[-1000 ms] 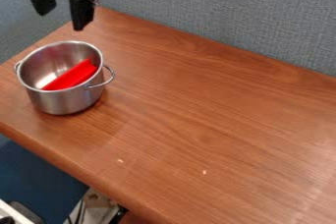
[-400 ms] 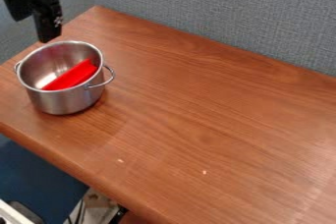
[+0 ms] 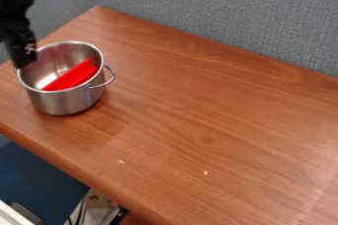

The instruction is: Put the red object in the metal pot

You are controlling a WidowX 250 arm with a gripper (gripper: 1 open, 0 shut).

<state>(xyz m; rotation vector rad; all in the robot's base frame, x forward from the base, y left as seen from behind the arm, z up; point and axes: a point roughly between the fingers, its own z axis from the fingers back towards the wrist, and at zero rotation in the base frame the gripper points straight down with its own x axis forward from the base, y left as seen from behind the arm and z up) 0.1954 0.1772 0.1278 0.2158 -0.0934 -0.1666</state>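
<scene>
The red object lies tilted inside the metal pot, one end low on the pot's floor and the other resting up against the inner wall. The pot stands near the left corner of the wooden table, its small handle pointing right. My black gripper hangs at the frame's left edge, just beside and above the pot's left rim. Its jaws are open and hold nothing. Part of the gripper is cut off by the edge of the frame.
The brown wooden table stretches to the right and toward the front. A grey-blue fabric wall stands behind it. The table's left and front edges drop off close to the pot.
The gripper has moved left and downward, from above the table's back corner to beside the pot's left rim. The pot and the red object have not moved.
</scene>
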